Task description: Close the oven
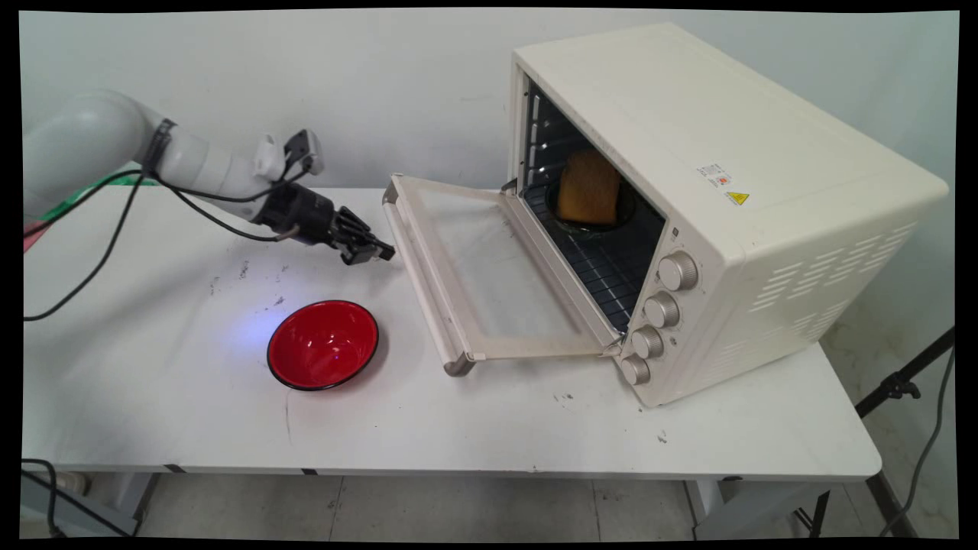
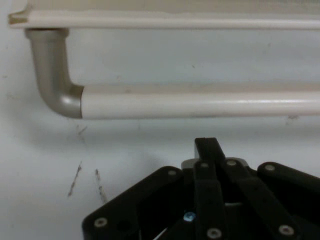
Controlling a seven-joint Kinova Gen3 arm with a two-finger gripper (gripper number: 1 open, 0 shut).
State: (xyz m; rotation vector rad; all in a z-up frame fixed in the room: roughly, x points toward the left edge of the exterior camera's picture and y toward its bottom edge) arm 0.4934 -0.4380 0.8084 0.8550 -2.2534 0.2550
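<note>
The gripper (image 1: 380, 252) hung just beside the handle (image 2: 200, 101) of the oven's (image 1: 718, 206) door (image 1: 489, 275), near the far end of the bar and apparently not touching it. In the hand view its two fingers stood pressed together, with nothing between them. The door lay folded down, almost flat above the table (image 1: 458, 428), and the handle ran along its outer edge on grey elbow mounts (image 2: 52, 75). This bar looked stiff and smooth, maybe a little slippery, so a hold near the middle would likely turn the door more evenly than one at the end. The door itself seemed light, with a glass pane, and it would swing only on its hinge. Inside the oven a piece of bread (image 1: 588, 187) stood in a dark dish (image 1: 603, 223) on the rack. A red bowl (image 1: 322, 344) sat on the table, apart from the door.
</note>
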